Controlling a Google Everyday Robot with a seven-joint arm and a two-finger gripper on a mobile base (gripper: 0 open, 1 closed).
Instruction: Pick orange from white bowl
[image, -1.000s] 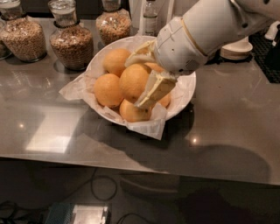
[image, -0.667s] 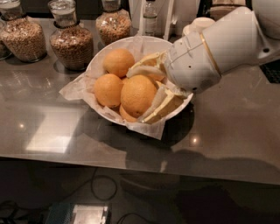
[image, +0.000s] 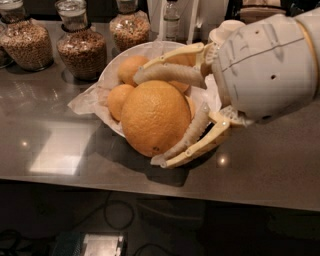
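My gripper (image: 150, 117) reaches in from the right and is shut on a large orange (image: 154, 118), one finger over its top and one under its right side. It holds the orange lifted close to the camera, above the front of the white bowl (image: 125, 59). The bowl is wide and shallow, lined with crumpled white paper, and stands on the grey counter. Other oranges (image: 118, 100) remain in it, partly hidden behind the held orange.
Three glass jars of grain stand behind the bowl at the back left, the nearest one (image: 81, 47) just left of the rim. A bottle (image: 171, 20) stands behind the bowl. The counter's front edge (image: 150, 192) runs below the gripper.
The gripper has closed on one orange and lifted it out of the bowl, up and toward the camera. The arm has come out over the front of the bowl.
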